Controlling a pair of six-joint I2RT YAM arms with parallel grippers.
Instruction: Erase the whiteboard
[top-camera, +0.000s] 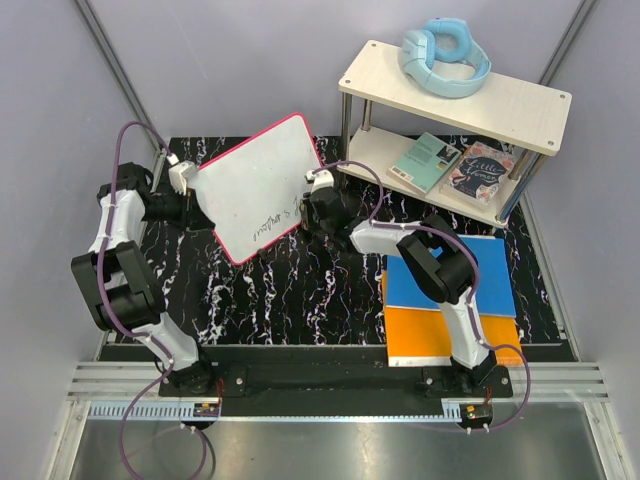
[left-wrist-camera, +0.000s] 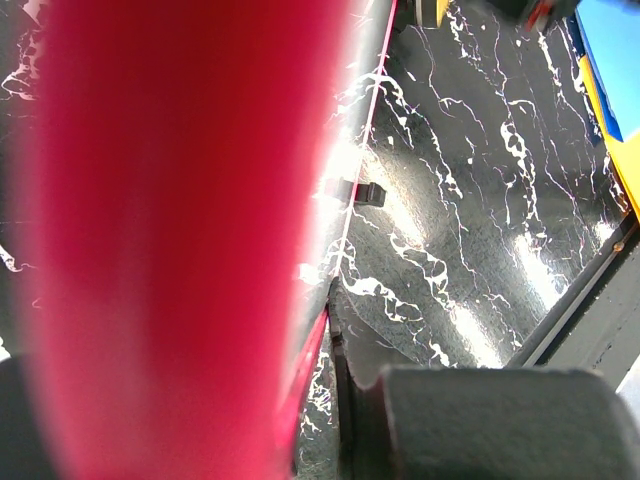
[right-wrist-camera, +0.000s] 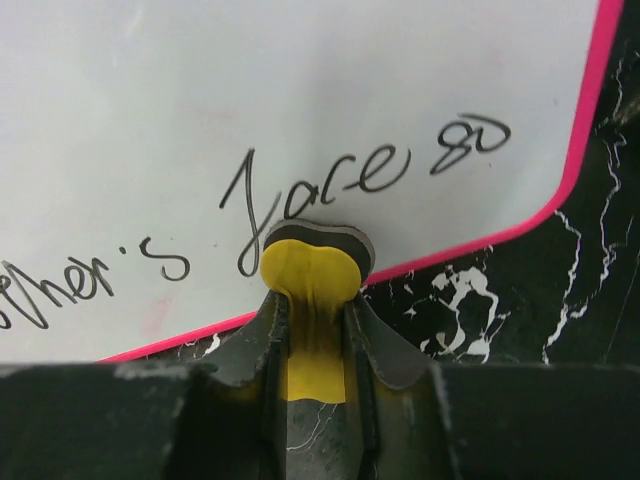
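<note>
- Top view: a two-tier shelf (top-camera: 530, 108) stands at the far right of the tabletop (top-camera: 300, 290). Pale blue headphones (top-camera: 445, 55) lie on its upper board. A teal book (top-camera: 425, 162) and a patterned book (top-camera: 478, 170) lie side by side on the lower board.
- On the tabletop in front of the shelf lies a blue flat rectangle (top-camera: 495, 285), with an orange flat rectangle (top-camera: 430, 335) nearer the arms. The right arm reaches over both.
- The whiteboard (top-camera: 255, 175) is tipped up off the tabletop left of the shelf, between the two arms. It carries black handwriting (top-camera: 268, 220) near its lower right edge.
- The left pincer (top-camera: 185, 178) is at the board's left edge. The right pincer (top-camera: 318, 188) is at its right edge, close to the writing.
- Left wrist view: the board's pink-red rim fills the left half as a blur. It runs between the pincer's dark fingers (left-wrist-camera: 500, 420), which are clamped on it. The marbled tabletop shows to the right, with blue and orange slivers at the top corner.
- Right wrist view: the white face and its rounded pink-red corner fill the frame, and the writing crosses it.
- The pincer's fingers are drawn together on a yellow eraser (right-wrist-camera: 310, 275). Its dark front edge touches the board just under the written line, near the lower rim.
</note>
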